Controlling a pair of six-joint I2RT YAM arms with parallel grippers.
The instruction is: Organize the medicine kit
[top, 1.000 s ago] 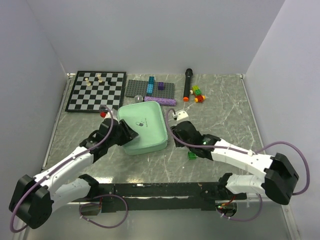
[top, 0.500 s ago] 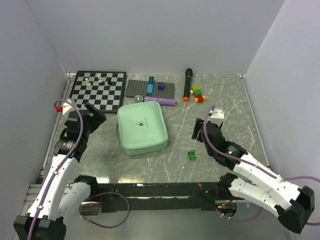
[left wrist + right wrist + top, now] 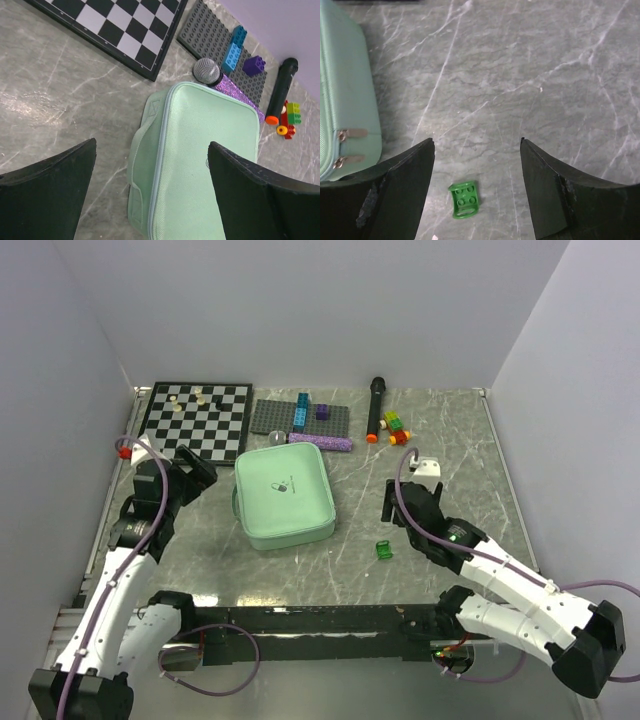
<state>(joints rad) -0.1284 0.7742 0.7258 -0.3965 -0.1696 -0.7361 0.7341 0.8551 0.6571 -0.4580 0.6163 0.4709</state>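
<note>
The white-and-black left arm [image 3: 110, 580] rises along the left edge of the top view. Its black two-finger left claw [image 3: 190, 468] [image 3: 150, 150] sits at mid-left, jaws spread wide and empty. The right arm [image 3: 510, 575] reaches in from the lower right. Its right claw [image 3: 398, 502] [image 3: 476, 145] is right of centre, jaws apart and gripping nothing.

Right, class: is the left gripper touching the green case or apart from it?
Apart. The top view shows a strip of bare table between the open left gripper and the green case.
</note>
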